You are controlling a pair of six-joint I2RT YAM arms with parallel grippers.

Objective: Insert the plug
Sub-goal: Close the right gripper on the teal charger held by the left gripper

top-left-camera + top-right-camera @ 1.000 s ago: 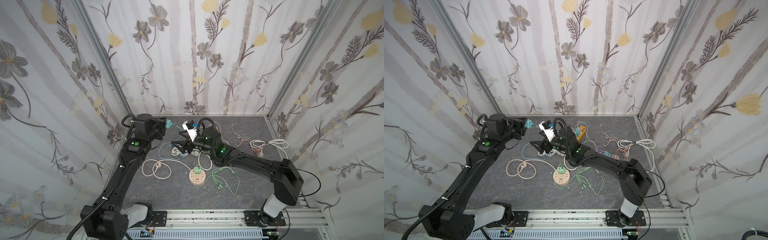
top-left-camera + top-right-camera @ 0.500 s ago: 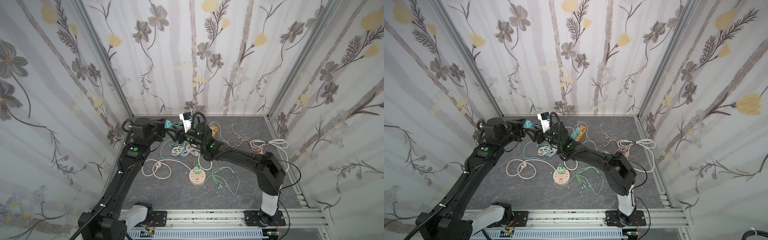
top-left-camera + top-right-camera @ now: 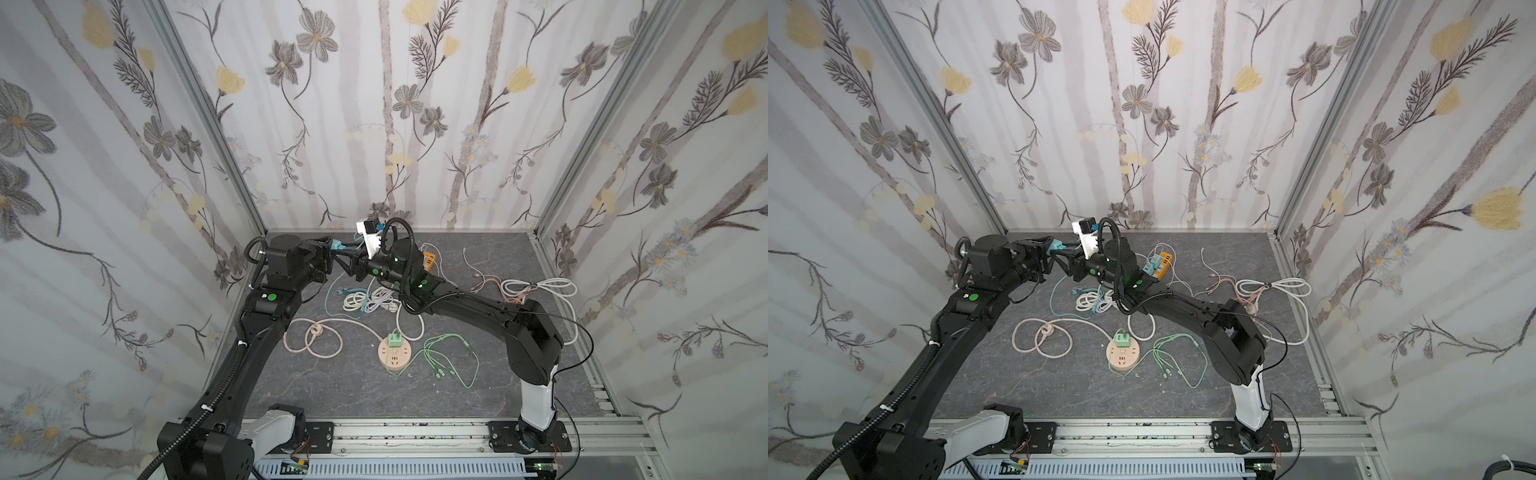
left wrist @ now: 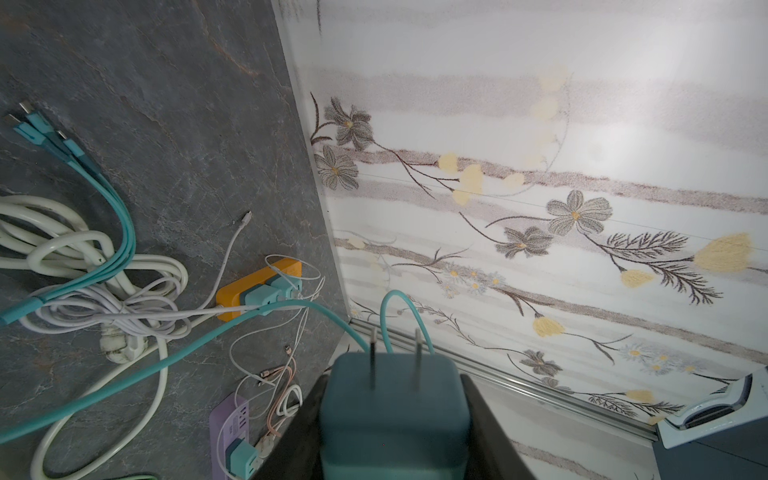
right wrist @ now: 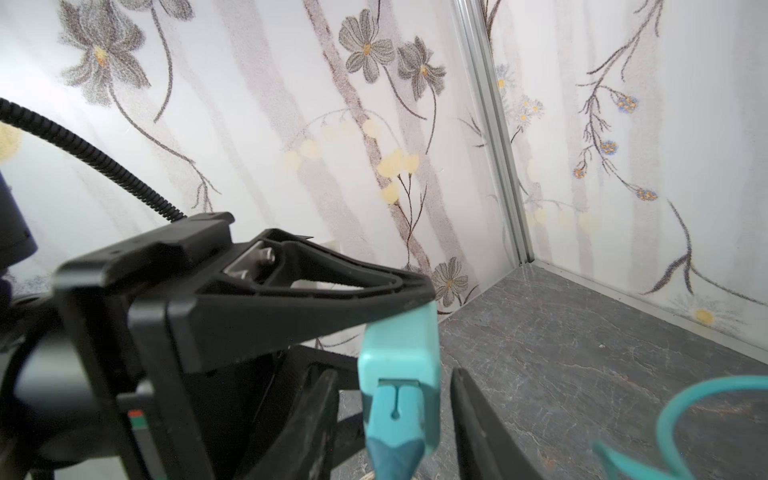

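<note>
Teal plug [image 4: 395,415] clamped in left hand [image 4: 394,378], prongs outward; right hand [image 5: 391,372] opposite, spread either side.

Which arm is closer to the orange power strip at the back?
Right. In both top views the right arm's wrist sits just left of the orange power strip; the left arm is farther left, beyond that wrist.

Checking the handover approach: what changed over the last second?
The right end effector swung from above the cable pile back-left to the teal plug and narrowed around it, not yet gripping. The left end effector keeps holding the plug. Round socket unmoved.
</note>
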